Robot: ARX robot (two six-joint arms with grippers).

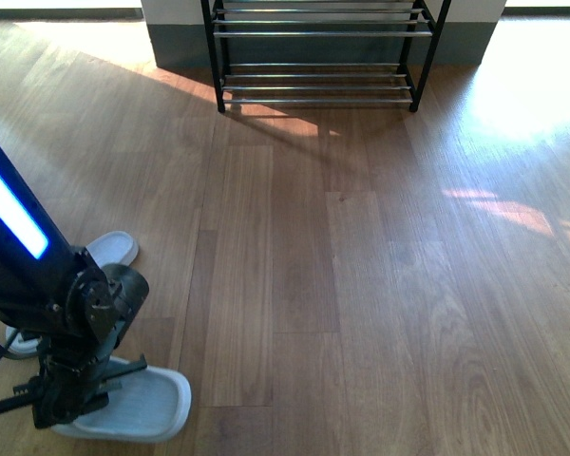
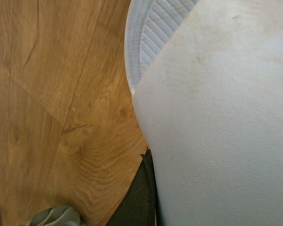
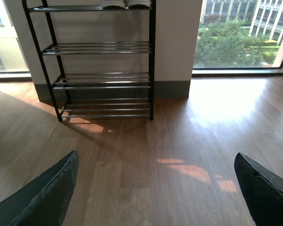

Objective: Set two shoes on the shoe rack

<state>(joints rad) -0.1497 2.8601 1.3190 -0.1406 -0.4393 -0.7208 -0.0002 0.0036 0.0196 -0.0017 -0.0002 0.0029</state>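
Directly under the left gripper [image 1: 73, 391] lay one pale shoe [image 1: 157, 404], its mate [image 1: 114, 249] just beyond it and the rack [image 1: 318, 81] far ahead. That gripper was nearly closed; the right gripper [image 3: 156, 160] stood spread. The shoe looked light and soft, best pinched across its broad strap [image 2: 217, 132].

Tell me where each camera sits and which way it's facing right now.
Front: on the body, looking down across the wood floor to the rack; left arm shows lower left, over a pale shoe.
Left wrist: close above that shoe; one dark finger shows.
Right wrist: facing the rack and a window; right gripper open, empty.
Shared: front and right wrist show the rack; front and left wrist the shoe.
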